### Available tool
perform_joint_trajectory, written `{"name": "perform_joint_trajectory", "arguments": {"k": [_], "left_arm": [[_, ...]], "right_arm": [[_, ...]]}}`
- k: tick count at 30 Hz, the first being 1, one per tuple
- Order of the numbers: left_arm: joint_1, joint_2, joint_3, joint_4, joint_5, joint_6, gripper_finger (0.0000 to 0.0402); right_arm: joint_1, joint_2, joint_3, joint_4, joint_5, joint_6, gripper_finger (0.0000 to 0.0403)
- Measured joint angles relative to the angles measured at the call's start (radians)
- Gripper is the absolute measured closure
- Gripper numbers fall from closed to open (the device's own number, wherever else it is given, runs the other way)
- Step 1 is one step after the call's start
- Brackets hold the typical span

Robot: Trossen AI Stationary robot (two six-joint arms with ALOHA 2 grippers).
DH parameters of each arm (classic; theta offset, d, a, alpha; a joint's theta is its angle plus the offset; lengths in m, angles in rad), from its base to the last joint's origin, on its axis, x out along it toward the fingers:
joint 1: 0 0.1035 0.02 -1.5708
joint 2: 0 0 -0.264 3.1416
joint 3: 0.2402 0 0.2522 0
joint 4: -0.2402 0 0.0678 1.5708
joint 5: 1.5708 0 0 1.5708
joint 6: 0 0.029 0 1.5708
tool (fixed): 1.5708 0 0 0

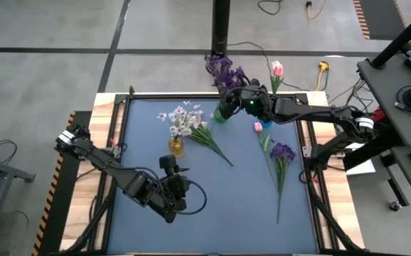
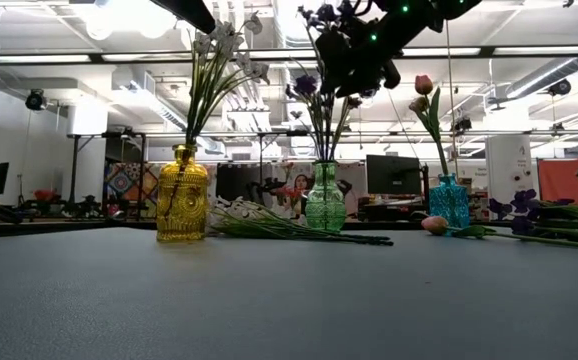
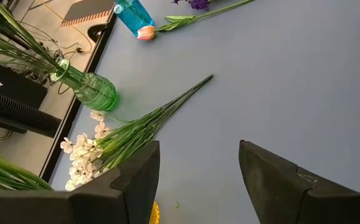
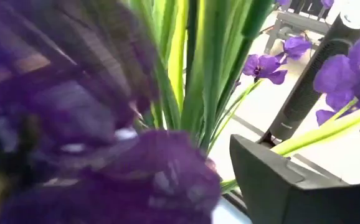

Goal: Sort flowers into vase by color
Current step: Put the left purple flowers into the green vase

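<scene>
Left pincer: it is seen high over the near-left part of the tabletop, its fingers parted with a clear gap between them and nothing held.
Yellow vase: it stands upright on the left; a spray of white flowers on green stems rises from it.
Loose white sprig: it lies flat on the tabletop just beside the yellow vase, blossoms toward that vase and stem running out toward the middle.
Green vase: it stands at the far edge, around the middle; purple flowers on green stems are held in it.
Right pincer: it is placed right above the green vase, among the purple blossoms and stems. One dark finger shows beside the green stems; the fingers are parted.
Loose pink bud: it lies on the tabletop to the right of the green vase, its stem pointing toward the near edge.
Blue vase: it stands at the far right, with one pink tulip upright in it.
Loose purple sprig: it lies flat on the right side, just beside the pink bud's stem.
</scene>
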Motion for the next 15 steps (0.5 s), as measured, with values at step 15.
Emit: {"name": "perform_joint_trajectory", "arguments": {"k": [15], "left_arm": [[0.000, 0.000, 0.000, 0.000, 0.000, 0.000, 0.0200]], "right_arm": [[-0.004, -0.005, 0.045, 0.004, 0.000, -0.012, 0.0184]]}}
